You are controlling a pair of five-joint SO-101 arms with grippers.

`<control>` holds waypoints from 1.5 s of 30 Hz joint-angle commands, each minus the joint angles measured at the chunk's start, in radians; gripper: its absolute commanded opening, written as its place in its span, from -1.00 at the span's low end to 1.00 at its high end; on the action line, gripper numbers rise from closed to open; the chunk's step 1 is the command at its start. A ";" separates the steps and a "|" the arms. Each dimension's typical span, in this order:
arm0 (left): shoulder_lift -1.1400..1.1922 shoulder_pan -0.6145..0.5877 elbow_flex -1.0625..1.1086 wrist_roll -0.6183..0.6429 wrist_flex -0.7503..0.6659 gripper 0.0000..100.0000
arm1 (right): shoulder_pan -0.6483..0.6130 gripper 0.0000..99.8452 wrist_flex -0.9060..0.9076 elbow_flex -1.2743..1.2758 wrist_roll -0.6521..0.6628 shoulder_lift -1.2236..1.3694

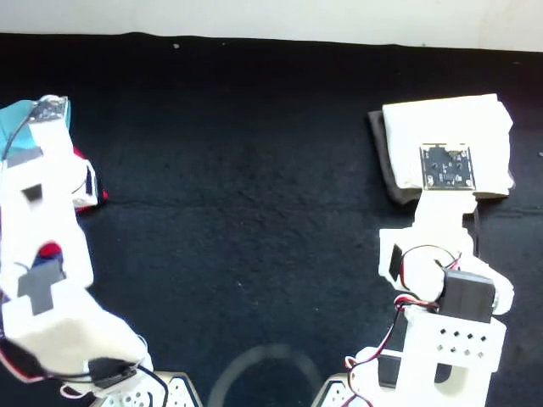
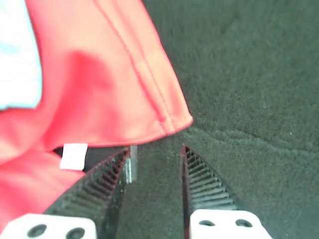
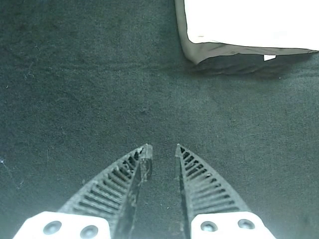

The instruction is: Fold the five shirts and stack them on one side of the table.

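Note:
A red shirt lies crumpled on the black table, its hemmed corner just ahead of my left gripper. That gripper is open with only bare cloth-covered table between its fingers. A light blue shirt lies over the red one. In the high view, light blue cloth and a sliver of red peek out from under the left arm. At the far right a folded white shirt rests on a folded dark grey one. My right gripper is open and empty, a short way from the stack's corner.
A white label on the red shirt sits beside one left finger. The black table cover stretches between the two arms. The right arm stands just in front of the folded stack, and a pale wall runs along the table's far edge.

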 commanded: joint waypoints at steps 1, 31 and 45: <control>0.082 0.015 -0.168 0.009 0.049 -0.70 | -0.005 -0.82 -0.008 0.001 0.009 -0.010; 0.417 0.079 -0.636 0.006 0.270 -0.99 | -0.005 -0.82 -0.004 0.001 0.009 -0.016; 0.381 0.374 -1.216 0.012 0.787 -0.98 | -0.005 -0.82 -0.012 0.001 0.009 -0.010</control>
